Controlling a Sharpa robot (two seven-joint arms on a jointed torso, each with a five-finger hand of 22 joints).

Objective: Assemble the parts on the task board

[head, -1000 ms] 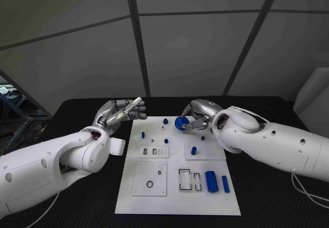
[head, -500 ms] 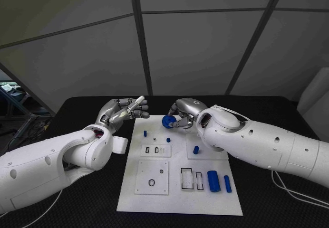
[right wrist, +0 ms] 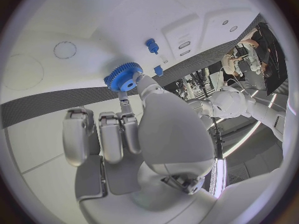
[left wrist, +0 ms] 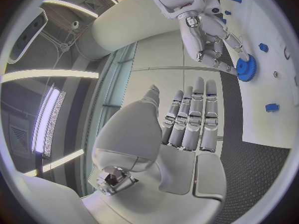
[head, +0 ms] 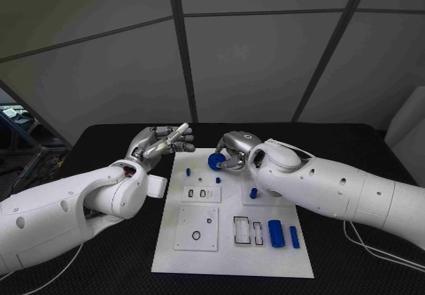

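Observation:
The white task board (head: 232, 246) lies in the middle of the black table. My right hand (head: 234, 149) pinches a blue gear (head: 215, 161) just above the board's far end; the right wrist view shows the gear (right wrist: 123, 78) at the fingertips of that hand (right wrist: 134, 129), over the board. Two small blue pegs (head: 188, 173) (head: 218, 180) stand just nearer than the gear. My left hand (head: 163, 142) is raised beyond the board's far left corner, fingers stretched out and holding nothing. The left wrist view shows its bare palm (left wrist: 181, 129) and, beyond it, the gear (left wrist: 244, 68).
Another blue peg (head: 253, 193) stands on the board's right half. Two blue cylinders (head: 276, 233) (head: 293, 236) lie near its front right, beside slotted white plates (head: 196, 227). Black table (head: 354, 184) surrounds the board.
My right hand has carried the gear leftward along the board's far end, to where a blue peg showed a second ago. The left hand has stayed raised.

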